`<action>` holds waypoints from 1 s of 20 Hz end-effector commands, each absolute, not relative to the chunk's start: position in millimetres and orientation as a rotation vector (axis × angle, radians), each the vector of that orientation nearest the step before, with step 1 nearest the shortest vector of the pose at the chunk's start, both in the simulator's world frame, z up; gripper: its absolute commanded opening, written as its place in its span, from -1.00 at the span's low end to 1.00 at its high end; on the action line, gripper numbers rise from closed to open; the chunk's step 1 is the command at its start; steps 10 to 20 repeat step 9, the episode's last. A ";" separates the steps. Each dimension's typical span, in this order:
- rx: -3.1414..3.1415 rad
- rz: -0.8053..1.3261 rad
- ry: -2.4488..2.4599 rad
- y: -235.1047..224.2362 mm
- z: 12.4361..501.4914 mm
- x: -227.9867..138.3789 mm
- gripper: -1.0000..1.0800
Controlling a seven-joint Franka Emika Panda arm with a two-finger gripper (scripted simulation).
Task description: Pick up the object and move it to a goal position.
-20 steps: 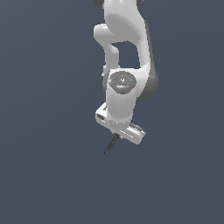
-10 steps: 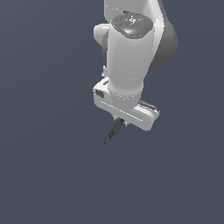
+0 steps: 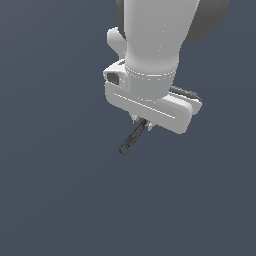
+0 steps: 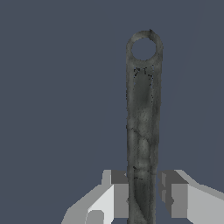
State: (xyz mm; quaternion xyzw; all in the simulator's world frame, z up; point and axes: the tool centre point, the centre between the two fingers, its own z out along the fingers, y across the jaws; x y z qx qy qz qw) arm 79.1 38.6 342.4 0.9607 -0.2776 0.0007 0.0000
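Dark grey, mottled metal: that is the wrench (image 4: 142, 127), a slim bar with a ring at its far end, and it sits right between the gripper (image 4: 143, 197) fingers (image 4: 117, 194). In the wrist view one pale pad presses on each side of the handle, so the gripper is clamped on the tool with only the handle's width between the pads. From the exterior view the white arm (image 3: 155, 45) fills the upper part of the scene, its hand block hiding most of the fingers, and the wrench (image 3: 132, 138) pokes out beneath it, slanting down toward the exterior view's left, against the plain blue-grey background (image 3: 50, 190).
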 end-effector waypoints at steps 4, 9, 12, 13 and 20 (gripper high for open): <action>3.018 0.000 -0.871 40.0 361.0 81.4 -1.00; 3.018 0.000 -0.871 40.4 365.7 82.1 -1.00; 3.018 0.000 -0.871 40.4 365.7 82.1 -1.00; 3.018 0.000 -0.871 40.4 365.7 82.1 -1.00; 3.018 0.000 -0.871 40.4 365.7 82.1 -1.00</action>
